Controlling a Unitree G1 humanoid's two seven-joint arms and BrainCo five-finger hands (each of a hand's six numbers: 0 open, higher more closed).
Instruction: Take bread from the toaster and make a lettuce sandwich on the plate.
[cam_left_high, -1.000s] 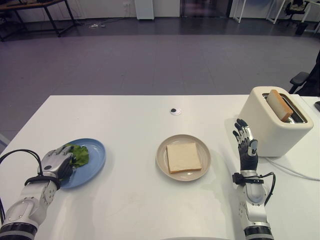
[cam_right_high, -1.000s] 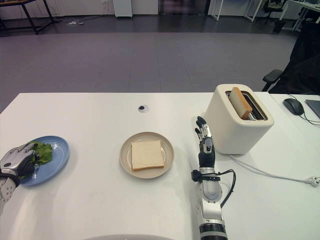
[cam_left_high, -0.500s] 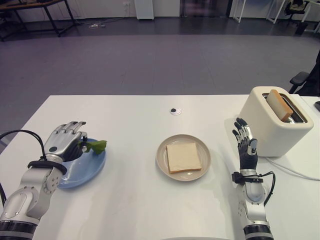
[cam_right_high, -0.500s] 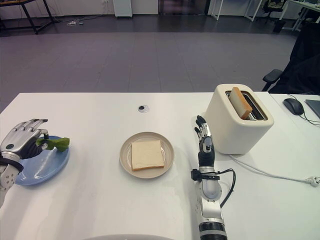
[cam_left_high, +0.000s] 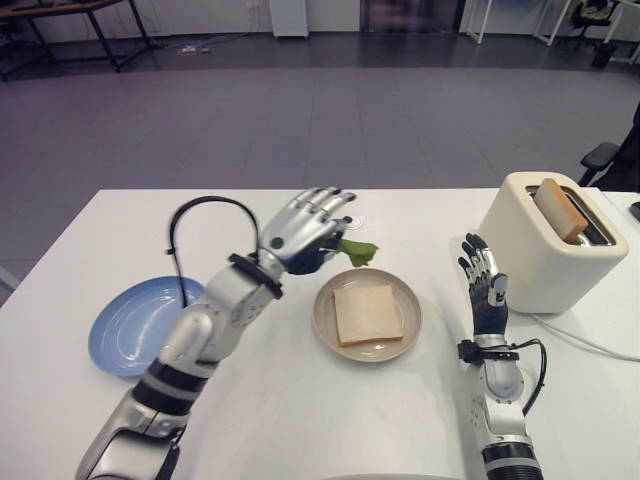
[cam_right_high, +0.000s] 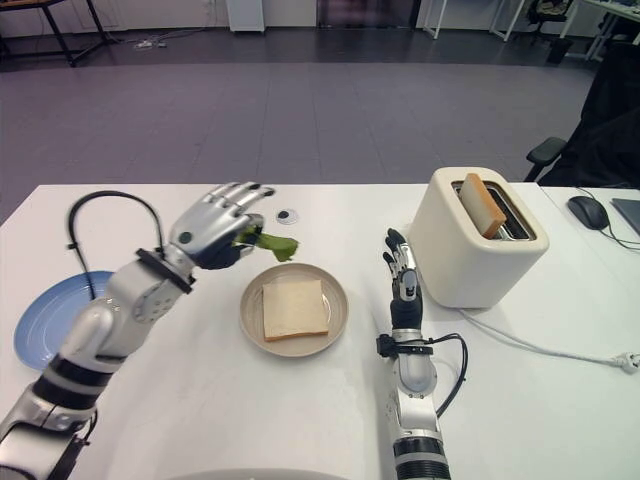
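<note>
Left robot hand (cam_left_high: 303, 232) moved right from the blue plate (cam_left_high: 125, 325) and now hangs over the far-left rim of the beige plate (cam_left_high: 322, 318), with the lettuce (cam_left_high: 356, 251) pinched in its fingers. White worktop (cam_left_high: 300, 410) carries everything. Toaster (cam_left_high: 545, 262) at far right, 1 toast slice (cam_left_high: 558, 210) standing in its slot. Blue plate at left. Beige plate at centre, 1 flat slice (cam_left_high: 367, 313) on it. Right robot hand (cam_left_high: 482, 285) unchanged: upright, fingers extended, holding nothing, just left of the toaster.
</note>
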